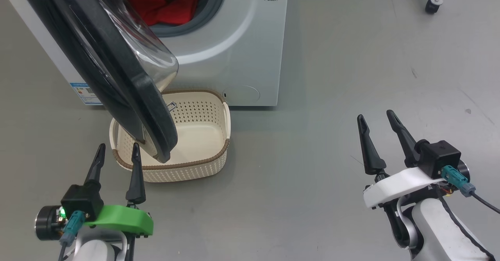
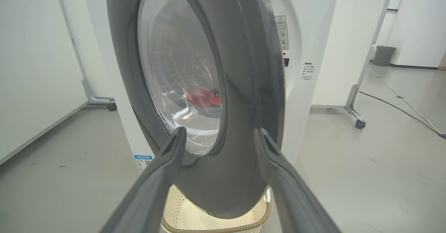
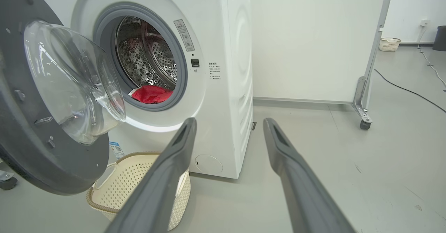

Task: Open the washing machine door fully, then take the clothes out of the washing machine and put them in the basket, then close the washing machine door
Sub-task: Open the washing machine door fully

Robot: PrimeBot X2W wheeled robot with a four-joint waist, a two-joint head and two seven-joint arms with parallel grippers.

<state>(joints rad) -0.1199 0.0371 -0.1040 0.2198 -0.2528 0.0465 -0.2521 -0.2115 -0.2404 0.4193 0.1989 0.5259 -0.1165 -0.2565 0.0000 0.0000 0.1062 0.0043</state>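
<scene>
Grey floor [image 1: 332,77], open stretch at right. Left gripper [image 1: 119,147] low, fingers pointing up, jaws wide, empty, just short of basket [image 1: 187,173] rim. Right gripper [image 1: 375,115] wide, empty, well apart from washing machine [image 1: 250,50]. Washing machine door [image 1: 133,97] swung out over basket, hiding basket's left part. Red clothes [image 1: 164,5] in drum, cut off by top edge.

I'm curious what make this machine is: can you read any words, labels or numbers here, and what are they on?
Nothing can be read outright.
Warning sticker with a triangle sign, on the washing machine beside the drum mouth: too small.
Printed lines on its front panel: blurred.
Blue label low on its front: too small.
</scene>
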